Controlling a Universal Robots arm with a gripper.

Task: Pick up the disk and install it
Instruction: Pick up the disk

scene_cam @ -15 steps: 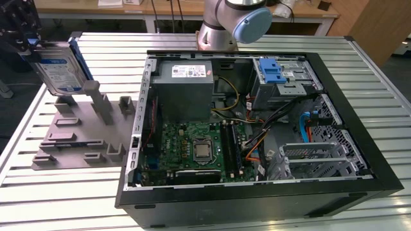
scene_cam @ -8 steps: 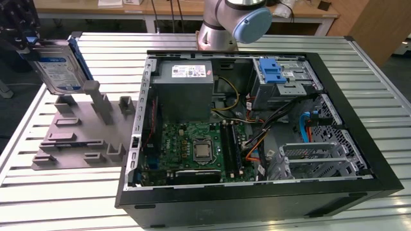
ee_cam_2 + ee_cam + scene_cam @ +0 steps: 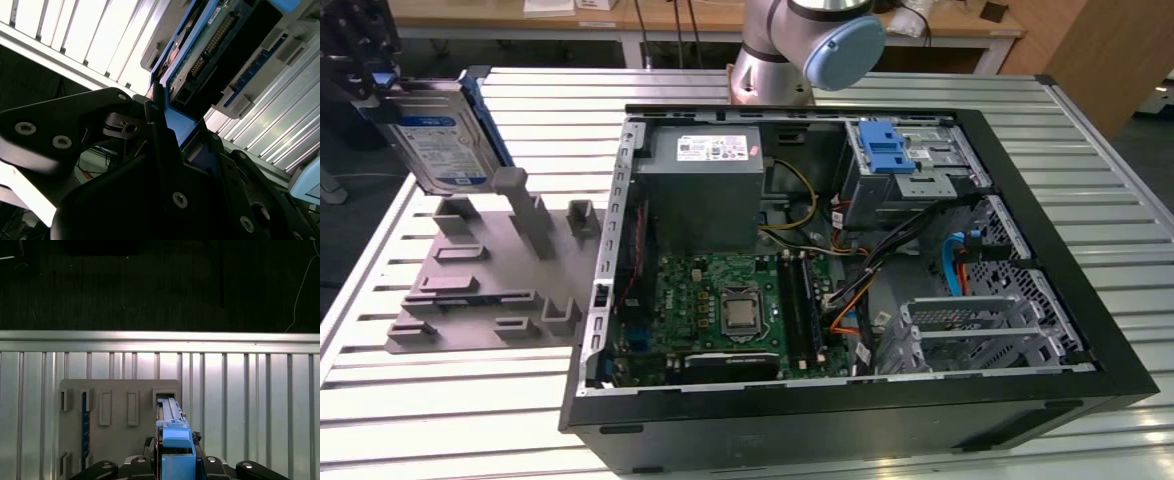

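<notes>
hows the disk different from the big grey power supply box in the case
The disk is thin and flat, silver with a white-and-blue label and blue rails; the power supply is a bulky plain grey box with a white sticker. The disk stands on edge in the gripper, outside the case near the grey fixture plate; the power supply sits inside the case. Both are rectangular, metal-cased and labelled.

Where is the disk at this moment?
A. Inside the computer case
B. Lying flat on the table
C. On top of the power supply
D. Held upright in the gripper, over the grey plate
D: in the exterior view the gripper is shut on the disk, which stands upright over the grey plate, outside the computer case.
</notes>
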